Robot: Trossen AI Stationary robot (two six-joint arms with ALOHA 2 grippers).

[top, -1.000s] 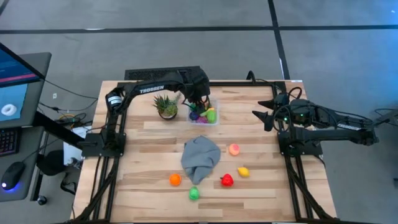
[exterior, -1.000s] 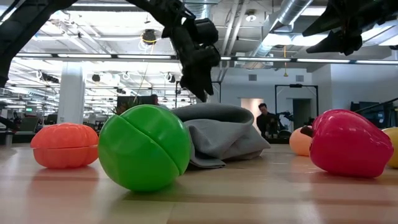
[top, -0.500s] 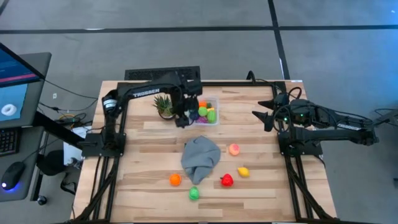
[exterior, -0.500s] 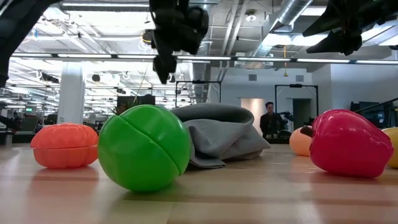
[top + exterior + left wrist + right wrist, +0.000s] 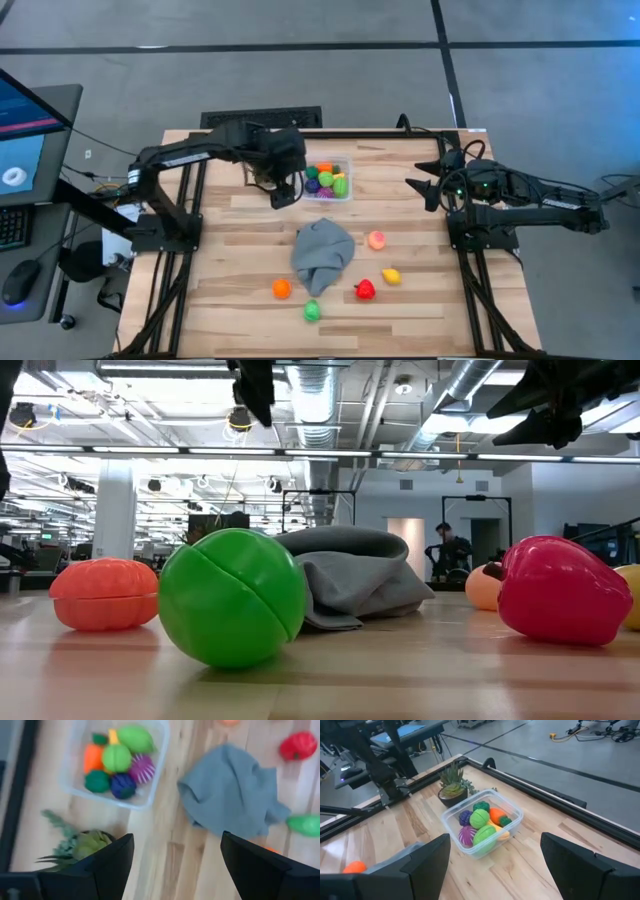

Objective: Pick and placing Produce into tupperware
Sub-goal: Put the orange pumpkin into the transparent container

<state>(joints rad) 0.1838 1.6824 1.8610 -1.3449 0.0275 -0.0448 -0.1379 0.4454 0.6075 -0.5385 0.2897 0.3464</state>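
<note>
The left gripper [image 5: 283, 196] is hanging above the table just beside the tupperware [image 5: 346, 165], on the side toward the potted plant [image 5: 80, 845], with its fingers spread wide and nothing between them. The tupperware is sitting near the far edge of the table and is already holding a cluster of produce: green, orange, purple and yellow pieces packed together. Five loose pieces are lying on the near half of the table around the grey cloth [image 5: 322, 250]: a pink-orange piece [image 5: 376, 239], a yellow piece [image 5: 391, 276], a red piece [image 5: 365, 290], a green piece [image 5: 312, 311] and an orange piece [image 5: 282, 289]. The right gripper [image 5: 428, 187] is waiting off at the right side, jaws apart and empty. This looks like the gap between a drop and the next pick. The next move calls for the left arm to reach across to the near side, probably past the cloth, centre its open fingers over one loose piece and lower onto it. The round shapes may roll if nudged, though from overhead it is hard to judge how stably each one is sitting.
</note>
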